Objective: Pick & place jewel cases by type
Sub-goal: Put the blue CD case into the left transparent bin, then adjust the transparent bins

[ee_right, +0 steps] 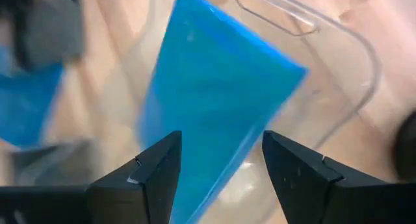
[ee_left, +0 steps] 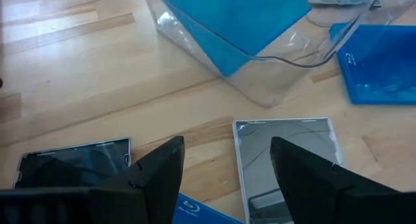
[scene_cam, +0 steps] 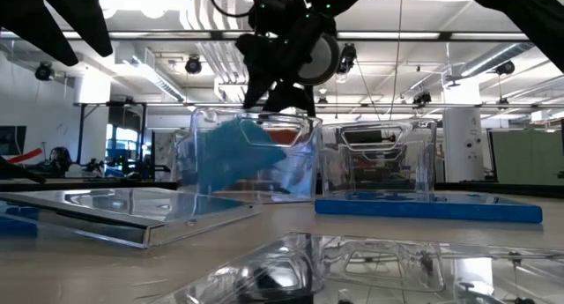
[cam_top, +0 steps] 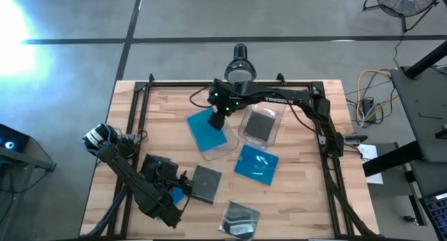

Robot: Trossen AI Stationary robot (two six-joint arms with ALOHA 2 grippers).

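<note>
Wooden table (cam_top: pixel 307 199) carries two clear bins near its far edge, and the right gripper (cam_top: pixel 225 114), jaws apart, hangs directly above the blue case (cam_top: pixel 208 129) lying tilted in the left bin (cam_top: pixel 222 147).

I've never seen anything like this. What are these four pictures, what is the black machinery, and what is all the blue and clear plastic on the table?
It is a robot with two dark arms at a wooden table. One camera looks from above, one from table height, one from each wrist. The right gripper hangs open over a clear bin with a blue jewel case leaning inside, apparently free of the fingers. The left gripper is open above a clear case. A second bin holds a dark case; another blue case lies on the table.
</note>
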